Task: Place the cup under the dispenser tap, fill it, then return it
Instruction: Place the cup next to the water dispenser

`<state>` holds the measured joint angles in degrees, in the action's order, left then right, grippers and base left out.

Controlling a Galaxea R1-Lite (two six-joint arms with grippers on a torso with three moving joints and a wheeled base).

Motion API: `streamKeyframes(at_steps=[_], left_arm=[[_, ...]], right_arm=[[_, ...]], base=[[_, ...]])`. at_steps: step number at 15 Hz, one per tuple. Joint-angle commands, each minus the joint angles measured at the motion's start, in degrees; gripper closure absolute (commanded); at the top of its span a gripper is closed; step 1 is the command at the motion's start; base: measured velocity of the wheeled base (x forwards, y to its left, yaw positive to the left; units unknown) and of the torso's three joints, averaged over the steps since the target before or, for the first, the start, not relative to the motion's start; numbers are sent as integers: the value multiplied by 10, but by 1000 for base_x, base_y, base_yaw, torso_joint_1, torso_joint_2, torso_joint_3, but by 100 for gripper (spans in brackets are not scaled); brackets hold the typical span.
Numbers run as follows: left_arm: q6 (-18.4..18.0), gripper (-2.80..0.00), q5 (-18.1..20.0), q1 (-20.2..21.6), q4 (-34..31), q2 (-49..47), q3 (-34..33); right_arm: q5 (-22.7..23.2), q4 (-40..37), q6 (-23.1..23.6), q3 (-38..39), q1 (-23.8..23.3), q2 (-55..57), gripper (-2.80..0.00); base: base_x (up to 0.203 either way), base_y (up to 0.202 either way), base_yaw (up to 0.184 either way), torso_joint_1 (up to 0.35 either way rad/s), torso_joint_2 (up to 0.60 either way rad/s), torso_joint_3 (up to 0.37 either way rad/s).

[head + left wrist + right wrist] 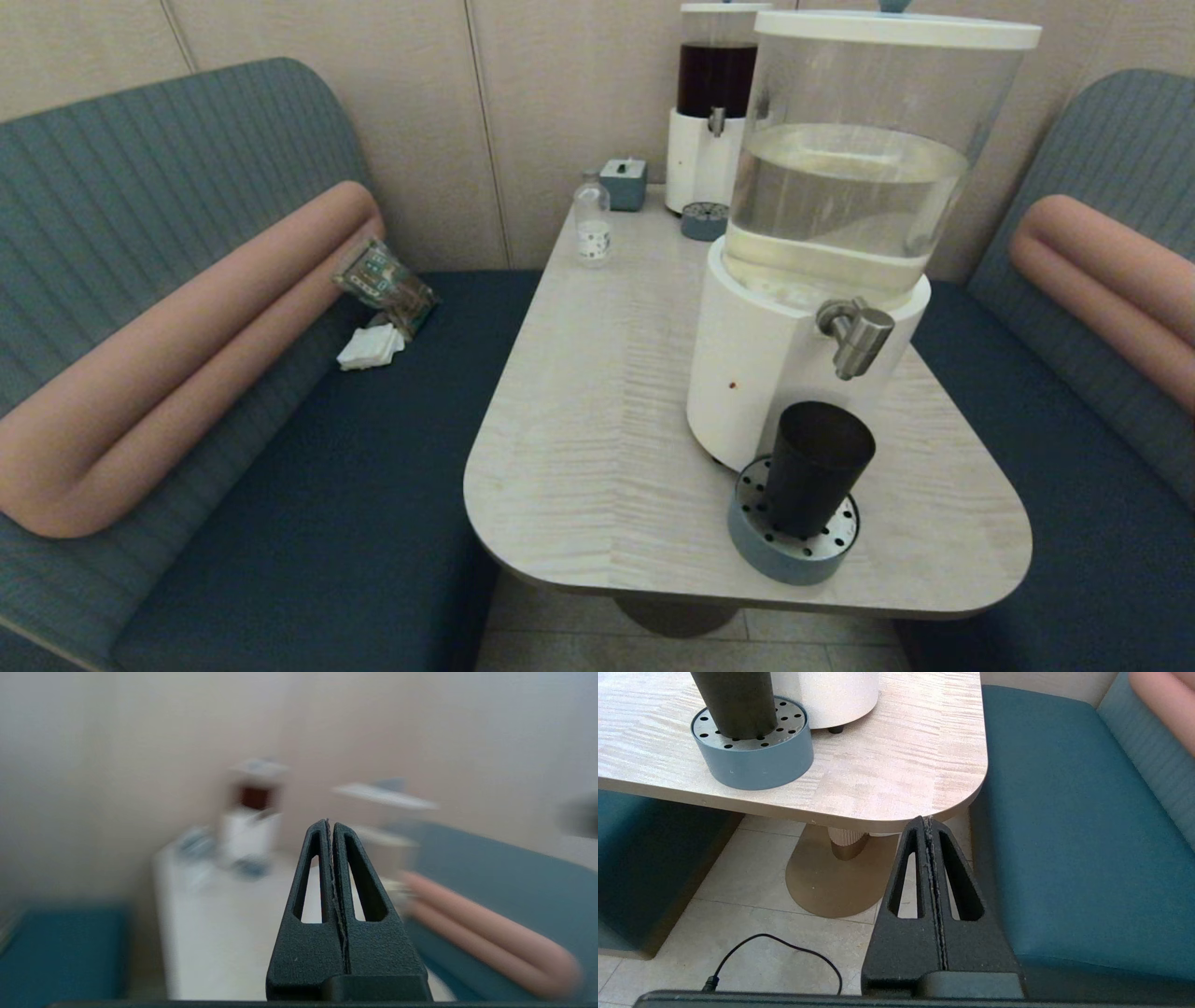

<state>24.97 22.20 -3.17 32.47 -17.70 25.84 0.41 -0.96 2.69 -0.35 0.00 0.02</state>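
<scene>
The black cup [815, 467] stands upright on the round grey drip tray [756, 546], below the brushed-metal dispenser tap [856, 334] of the large clear-tank dispenser [840, 187]. The right wrist view shows the cup [733, 702] on that tray [756, 760]. My right gripper [928, 823] is shut and empty, held below the table's near right corner, off the table. My left gripper [328, 824] is shut and empty too, off the table's left side, pointing across the table toward the far wall. Neither arm shows in the head view.
A smaller dark-liquid dispenser [714, 103], a small clear bottle [592, 221] and a small grey box [624, 182] stand at the table's far end. Blue benches flank the table [597, 411]. A packet [383, 280] and napkins [371, 346] lie on the left bench. A cable [784, 952] lies on the floor.
</scene>
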Motion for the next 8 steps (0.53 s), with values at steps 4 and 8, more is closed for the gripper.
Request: streamKeyframes(at_steps=[4, 8], left_arm=[[25, 0, 221, 0, 9, 16, 24], [191, 0, 281, -7, 6, 11, 76]], right_arm=[[0, 0, 0, 0, 0, -1, 0], [0, 0, 0, 0, 0, -1, 0]], base=[[0, 0, 0, 0, 0, 0], [0, 0, 0, 0, 0, 0]])
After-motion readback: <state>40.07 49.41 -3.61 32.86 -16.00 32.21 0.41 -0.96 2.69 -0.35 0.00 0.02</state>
